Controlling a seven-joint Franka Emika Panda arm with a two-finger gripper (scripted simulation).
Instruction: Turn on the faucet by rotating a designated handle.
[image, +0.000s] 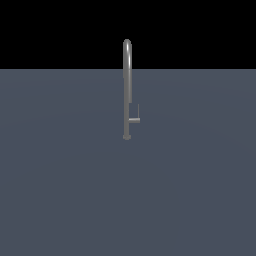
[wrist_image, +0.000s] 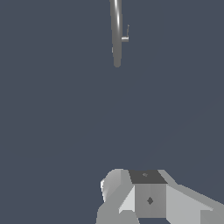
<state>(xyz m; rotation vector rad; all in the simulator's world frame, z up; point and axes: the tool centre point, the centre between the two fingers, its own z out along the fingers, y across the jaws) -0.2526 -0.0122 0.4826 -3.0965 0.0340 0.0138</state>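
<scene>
Only part of the pincer (wrist_image: 151, 199) shows, in the wrist view, well apart from the faucet (wrist_image: 116, 35); whether its jaws are spread or pressed together cannot be told. The faucet stands upright on the flat grey-blue tabletop (image: 60, 190), its handle (image: 135, 117) jutting toward the exterior view's right with the thin lever pointing up. Behind the tabletop the backdrop is plain black.

Count, both views:

- 1 tall slim grey metallic faucet pipe with hooked arched top (image: 127, 85). The wrist view shows the same pipe (wrist_image: 116, 35), not a second one.
- 1 small round foot at the pipe's base, on the surface.
- 1 small L-shaped grey handle (image: 134, 118) on the pipe's side, made of 1 short horizontal stub and 1 thin upright lever. Wrist view shows it too (wrist_image: 125, 36).
- 1 flat blue-grey surface (image: 60, 190).
- 1 pale grey blocky gripper (wrist_image: 148, 199), wrist view only. Finger count can't be made out.
</scene>
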